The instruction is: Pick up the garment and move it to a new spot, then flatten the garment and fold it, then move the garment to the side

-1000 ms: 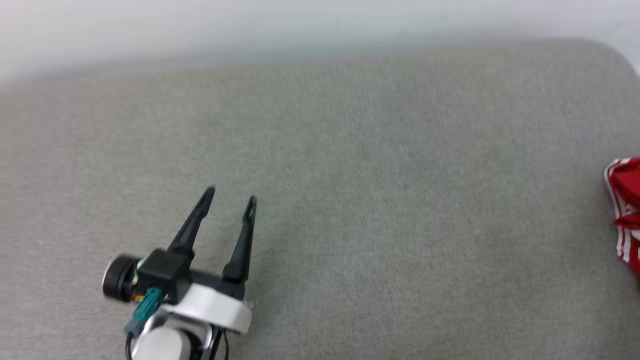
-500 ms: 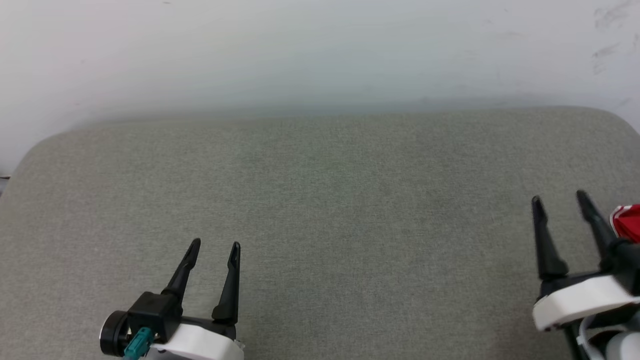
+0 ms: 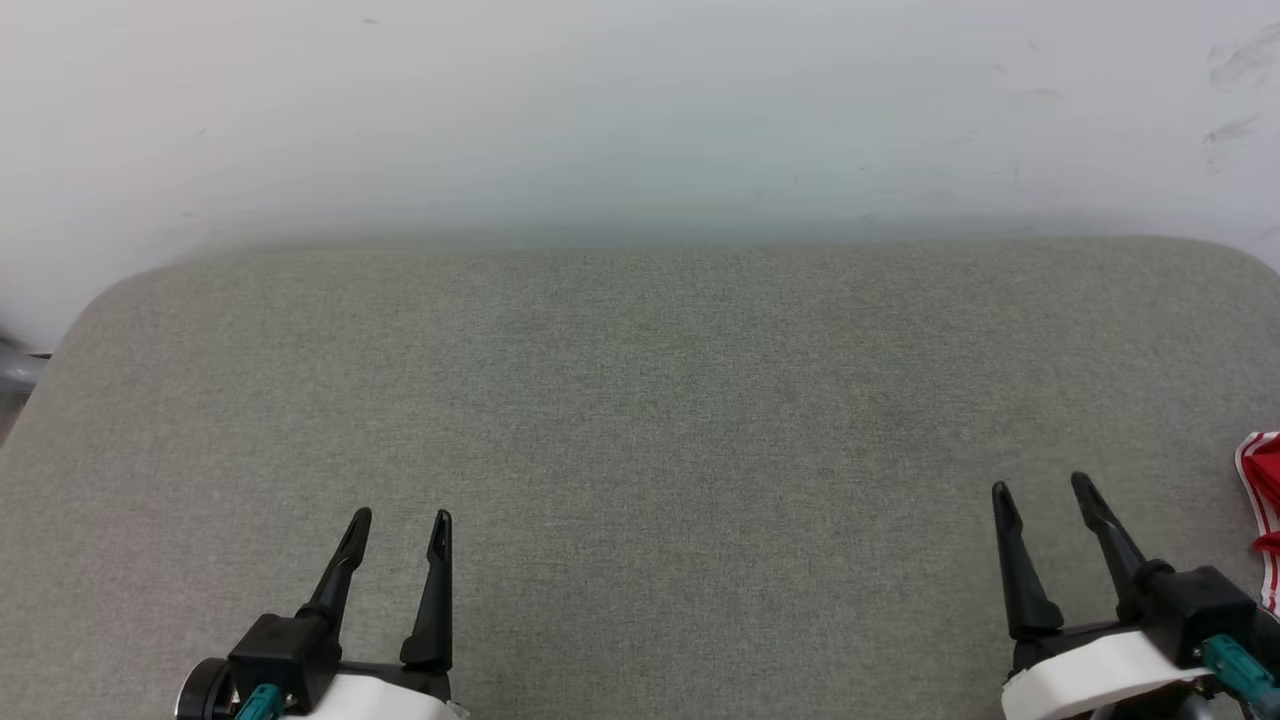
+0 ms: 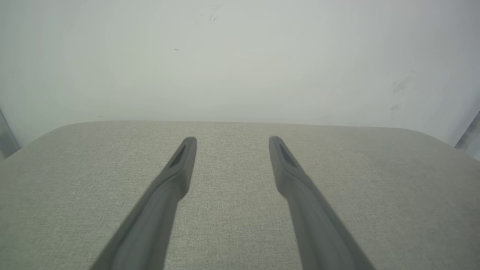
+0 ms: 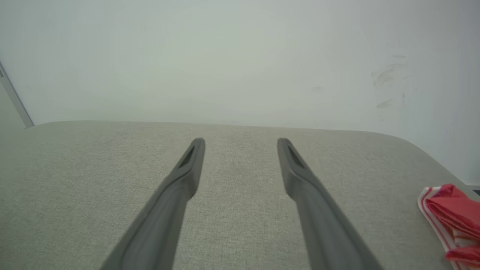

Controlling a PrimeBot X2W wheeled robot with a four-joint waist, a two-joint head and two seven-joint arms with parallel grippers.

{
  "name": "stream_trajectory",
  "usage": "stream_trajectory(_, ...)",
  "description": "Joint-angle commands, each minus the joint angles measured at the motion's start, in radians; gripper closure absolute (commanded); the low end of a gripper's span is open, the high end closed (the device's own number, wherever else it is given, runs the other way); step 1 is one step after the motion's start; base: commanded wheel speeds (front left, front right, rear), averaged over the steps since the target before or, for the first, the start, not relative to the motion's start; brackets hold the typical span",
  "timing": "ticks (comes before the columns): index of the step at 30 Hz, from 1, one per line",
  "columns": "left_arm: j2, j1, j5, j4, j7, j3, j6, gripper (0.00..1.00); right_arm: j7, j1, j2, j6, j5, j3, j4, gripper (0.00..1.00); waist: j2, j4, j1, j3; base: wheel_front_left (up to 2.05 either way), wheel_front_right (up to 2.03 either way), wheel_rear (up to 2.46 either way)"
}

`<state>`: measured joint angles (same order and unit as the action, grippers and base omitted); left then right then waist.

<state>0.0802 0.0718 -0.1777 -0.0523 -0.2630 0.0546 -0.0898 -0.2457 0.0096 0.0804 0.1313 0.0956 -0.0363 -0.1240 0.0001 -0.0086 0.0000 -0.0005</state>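
Observation:
The garment (image 3: 1264,500) is a red bundle with red-and-white striped trim, lying at the far right edge of the grey padded surface and cut off by the frame. In the right wrist view the garment (image 5: 452,215) sits to the right of my fingers, apart from them. My right gripper (image 3: 1042,493) stands open at the lower right, a short way left of the garment, with nothing between its fingers (image 5: 187,165). At the lower left my left gripper (image 3: 401,519) is open and empty above the bare surface, and the left wrist view looks along its fingers (image 4: 185,157).
The grey fabric surface (image 3: 640,420) has rounded far corners and ends against a pale wall (image 3: 640,120). A grey metal part (image 3: 15,365) shows past its left edge.
The head camera has tilted and turned, so the whole view shifted. Both grippers now sit lower in the picture and the right one has come into view. Both stay open.

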Motion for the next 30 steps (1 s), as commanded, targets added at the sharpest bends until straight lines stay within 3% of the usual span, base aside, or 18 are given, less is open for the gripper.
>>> stream_trajectory(1, -0.006, 0.005, 0.004, 0.008, -0.002, -0.003, -0.007, 0.00, -0.004, 0.010, -0.007, -0.001, -0.006, 0.007, -0.002, 0.00, -0.0001, -0.001, 0.0000, 0.000, 0.00, 0.00, 0.00)
stream_trajectory(8, -0.017, 0.011, 0.020, 0.043, -0.002, -0.018, -0.030, 0.00, -0.017, -0.002, -0.014, -0.001, -0.018, 0.012, -0.013, 0.00, -0.0001, -0.005, 0.0000, 0.005, 0.00, 0.00, 0.00)
stream_trajectory(26, -0.028, 0.012, 0.009, 0.007, -0.002, -0.036, -0.040, 0.00, -0.020, 0.009, -0.020, -0.001, 0.009, 0.013, -0.011, 0.00, -0.0001, -0.001, 0.0000, 0.008, 0.00, 0.00, 0.00)
stream_trajectory(27, -0.026, 0.005, 0.008, 0.008, 0.000, -0.033, -0.038, 1.00, -0.015, 0.000, -0.016, 0.000, 0.003, 0.013, -0.012, 1.00, -0.0001, -0.001, 0.0001, 0.008, 0.00, 0.00, 0.00)
stream_trajectory(30, -0.027, 0.012, 0.001, -0.020, 0.002, -0.029, -0.038, 1.00, -0.012, 0.004, -0.017, 0.000, 0.007, 0.015, -0.039, 1.00, -0.0001, -0.001, 0.0001, 0.008, 0.00, 0.00, 0.00)
